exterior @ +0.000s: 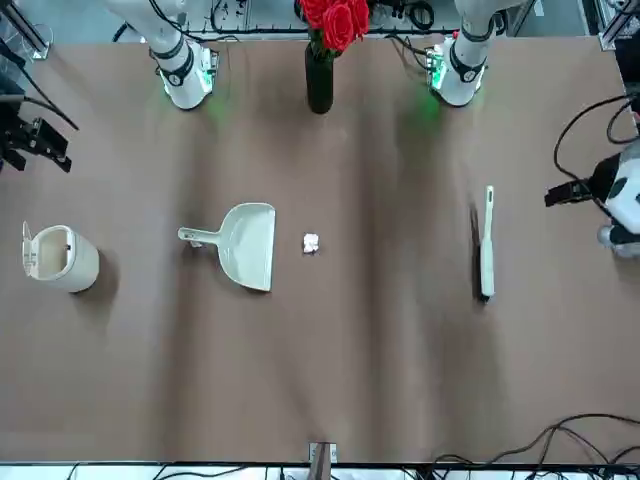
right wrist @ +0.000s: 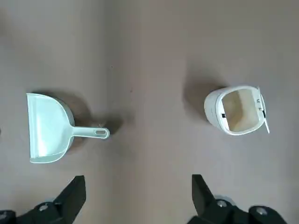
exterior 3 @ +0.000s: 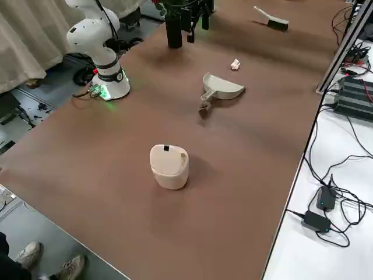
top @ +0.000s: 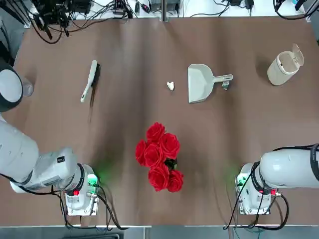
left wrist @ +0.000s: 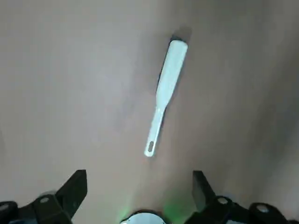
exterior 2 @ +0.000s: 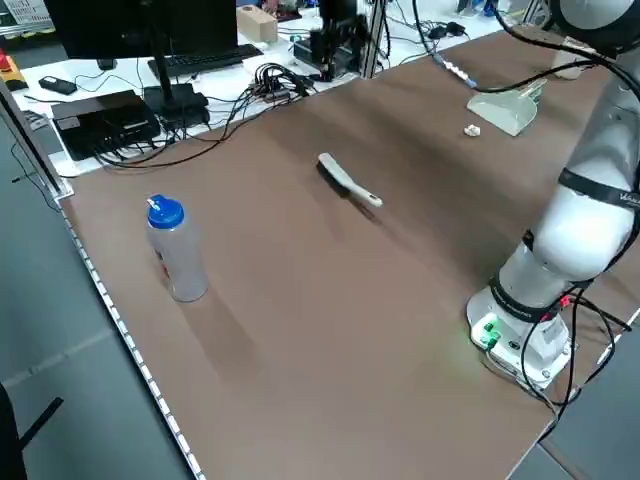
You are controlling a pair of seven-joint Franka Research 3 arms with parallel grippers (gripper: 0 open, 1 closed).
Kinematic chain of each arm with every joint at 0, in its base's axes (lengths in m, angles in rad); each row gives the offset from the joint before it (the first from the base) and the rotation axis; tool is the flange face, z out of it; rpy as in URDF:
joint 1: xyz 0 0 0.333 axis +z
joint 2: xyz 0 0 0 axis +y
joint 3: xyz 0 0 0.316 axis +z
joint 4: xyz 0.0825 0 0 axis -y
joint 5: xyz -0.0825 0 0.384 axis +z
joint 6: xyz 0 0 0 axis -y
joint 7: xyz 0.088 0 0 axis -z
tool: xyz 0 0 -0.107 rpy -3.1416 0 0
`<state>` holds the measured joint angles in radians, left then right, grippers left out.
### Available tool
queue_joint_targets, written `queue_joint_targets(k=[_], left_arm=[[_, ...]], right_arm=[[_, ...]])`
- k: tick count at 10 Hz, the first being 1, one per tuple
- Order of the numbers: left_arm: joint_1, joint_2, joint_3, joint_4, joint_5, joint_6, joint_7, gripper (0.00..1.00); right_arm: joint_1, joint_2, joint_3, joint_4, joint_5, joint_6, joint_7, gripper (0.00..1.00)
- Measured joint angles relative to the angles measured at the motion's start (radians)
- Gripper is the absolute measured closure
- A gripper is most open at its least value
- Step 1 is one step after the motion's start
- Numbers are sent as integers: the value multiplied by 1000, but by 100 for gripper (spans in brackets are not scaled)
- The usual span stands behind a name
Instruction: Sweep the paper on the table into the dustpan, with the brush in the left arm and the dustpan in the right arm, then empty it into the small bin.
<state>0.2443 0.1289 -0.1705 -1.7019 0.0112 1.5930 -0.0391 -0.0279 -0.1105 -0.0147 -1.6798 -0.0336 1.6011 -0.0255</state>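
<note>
The small white paper [top: 170, 85] lies on the brown table [top: 124, 149], just left of the dustpan [top: 202, 82], whose scoop mouth faces it. The brush [top: 90, 79] lies flat at the far left, bristles on its edge. The small bin [top: 284, 66] stands at the far right with its flap lid up. My left gripper [left wrist: 139, 186] hangs open high above the brush [left wrist: 163, 93], holding nothing. My right gripper [right wrist: 138, 191] is open too, raised over the dustpan [right wrist: 49, 128] and the bin [right wrist: 238, 115].
A black vase of red roses [top: 159, 157] stands near the front middle, between the two arm bases [top: 79, 191] [top: 254, 191]. A clear bottle with a blue cap [exterior 2: 175, 250] stands at the table's left edge. Cables [top: 75, 15] run along the far edge.
</note>
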Motion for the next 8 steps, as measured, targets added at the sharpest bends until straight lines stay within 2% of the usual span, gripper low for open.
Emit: queue_joint_targets(k=[1, 4, 5, 8], left_arm=[[-1, -5, -10, -79, 13, 69, 0, 1], [-5, -62, -21, -434, 25, 402, -1, 1], [-6, -72, -23, -504, 40, 452, -1, 2], [-6, -89, -30, -630, 52, 564, -1, 5]], right_arm=[[0, 0, 0, 0, 0, 0, 0, 0], [0, 0, 0, 0, 0, 0, 0, 0], [0, 0, 0, 0, 0, 0, 0, 0], [0, 0, 0, 0, 0, 0, 0, 0]])
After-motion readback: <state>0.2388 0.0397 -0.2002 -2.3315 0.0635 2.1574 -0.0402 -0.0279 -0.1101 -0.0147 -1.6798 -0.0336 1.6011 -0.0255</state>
